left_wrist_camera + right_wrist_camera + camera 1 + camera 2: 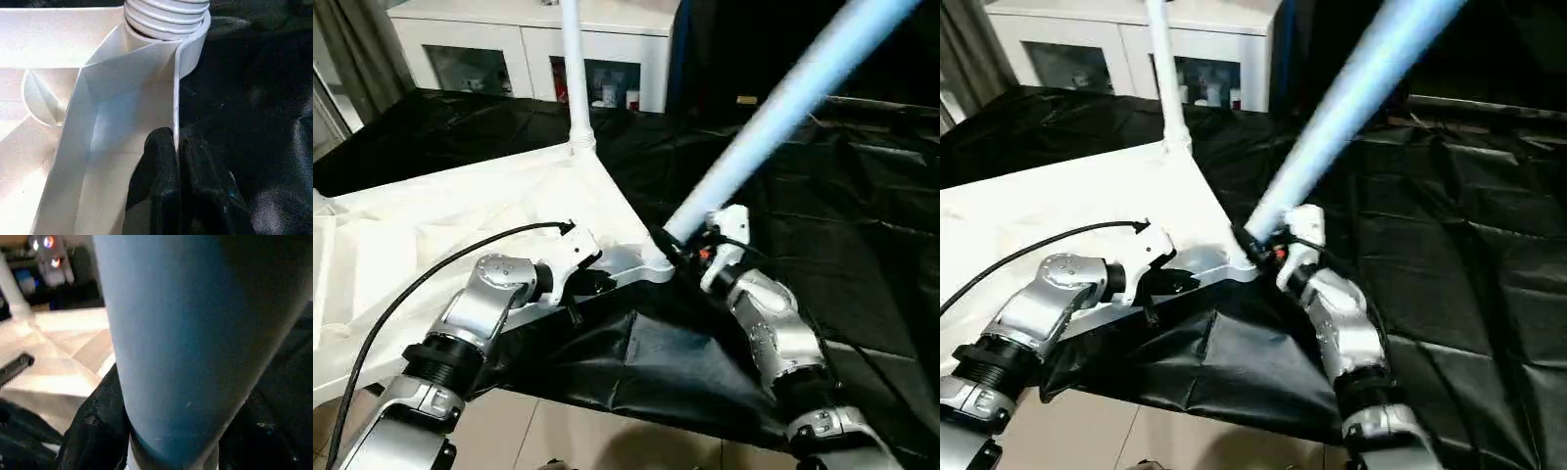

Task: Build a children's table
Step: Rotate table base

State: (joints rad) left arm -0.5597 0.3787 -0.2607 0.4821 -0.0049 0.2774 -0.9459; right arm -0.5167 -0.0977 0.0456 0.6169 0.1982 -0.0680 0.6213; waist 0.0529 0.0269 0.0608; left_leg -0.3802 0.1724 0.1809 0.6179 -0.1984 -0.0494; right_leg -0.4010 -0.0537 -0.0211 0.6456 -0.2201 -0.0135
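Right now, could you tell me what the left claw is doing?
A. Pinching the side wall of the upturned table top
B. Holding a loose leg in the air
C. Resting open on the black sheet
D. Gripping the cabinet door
A: in the left wrist view the left claw has its two black fingers closed either side of the thin white wall of the table top.

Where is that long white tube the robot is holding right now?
In the head views the tube leg slants up toward the right, its lower end at the near corner of the upside-down table top, where the right gripper clasps it, above black sheeting.
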